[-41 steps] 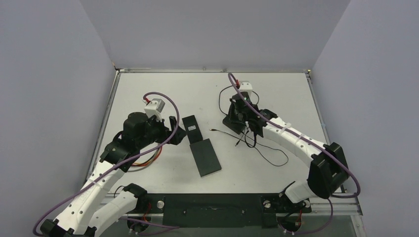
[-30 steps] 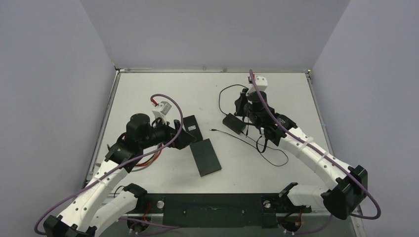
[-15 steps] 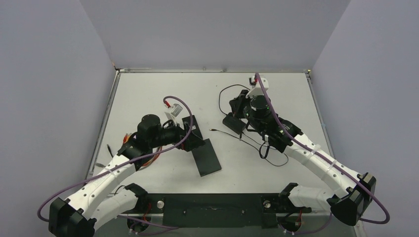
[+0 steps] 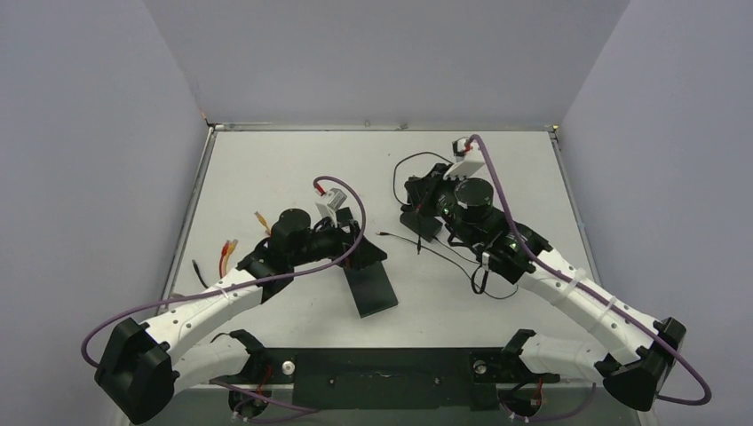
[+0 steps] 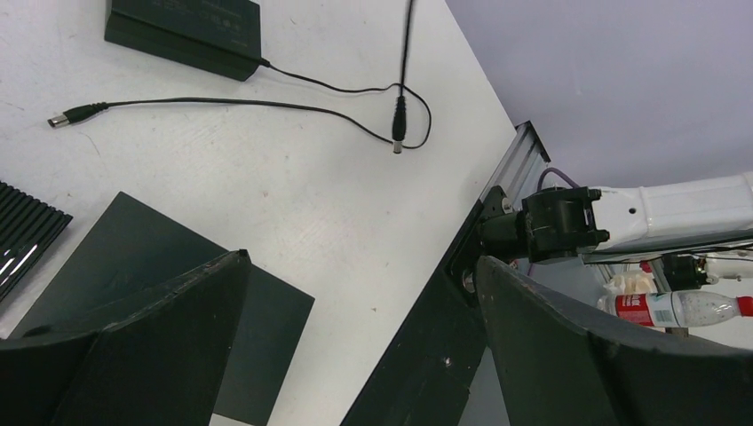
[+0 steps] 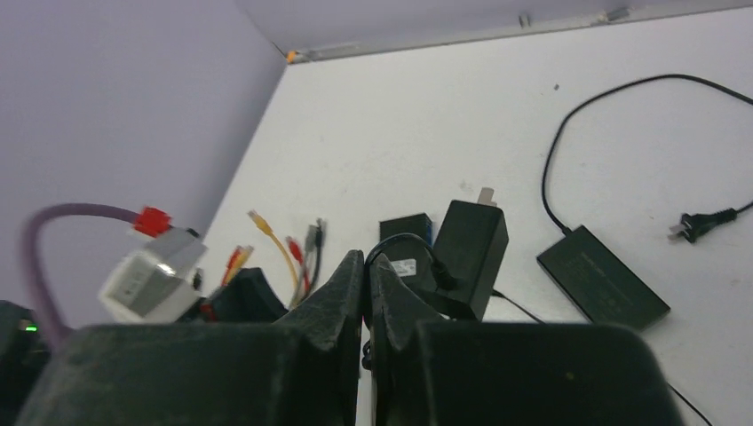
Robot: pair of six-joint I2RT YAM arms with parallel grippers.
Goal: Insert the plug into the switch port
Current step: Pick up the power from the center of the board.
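Note:
My right gripper (image 6: 365, 259) is shut, and a thin black cable comes out between its tips. From that cable a small black plug (image 4: 417, 250) (image 5: 398, 133) hangs with its tip well above the table. In the top view the right gripper (image 4: 415, 197) is above the black power adapter (image 4: 419, 222). My left gripper (image 5: 362, 260) (image 4: 366, 253) is wide open and holds nothing. It hovers over the edge of a flat black pad (image 5: 169, 302). The ribbed switch (image 5: 22, 231) shows only at the left edge of the left wrist view. The left gripper mostly hides it in the top view.
A second barrel plug (image 4: 380, 233) (image 5: 67, 115) lies on the table, on the lead of the adapter (image 5: 182, 31) (image 6: 604, 280). Loose yellow and red network cables (image 4: 229, 253) (image 6: 266, 235) lie at the left. The black front rail (image 4: 382, 364) carries both arm bases.
The left arm has swung right, its open gripper now over the switch and pad. The right arm has shifted left and turned, dragging the hanging plug slightly left.

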